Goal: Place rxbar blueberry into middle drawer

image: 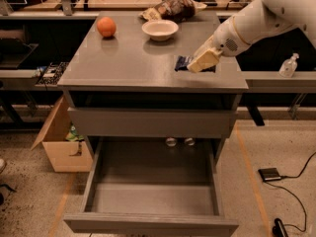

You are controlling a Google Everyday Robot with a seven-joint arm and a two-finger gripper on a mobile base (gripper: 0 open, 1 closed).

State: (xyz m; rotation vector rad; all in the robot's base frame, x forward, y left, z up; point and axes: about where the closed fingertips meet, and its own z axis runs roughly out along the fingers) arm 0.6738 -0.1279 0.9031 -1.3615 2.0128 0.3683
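Observation:
The rxbar blueberry [182,62], a small dark navy bar, is held above the grey cabinet top [128,63] near its right front corner. My gripper [201,61] holds the bar's right end and covers part of it. The white arm reaches in from the upper right. Below, the middle drawer [148,224] is pulled out toward the camera, and its grey floor shows bare. The drawer above it is shut.
An orange [106,26], a white bowl [160,29] and a brown snack bag [170,8] sit at the back of the cabinet top. A cardboard box [61,147] stands on the floor at left. A clear bottle [289,65] sits on the right ledge, with cables and a black device [270,174] on the floor.

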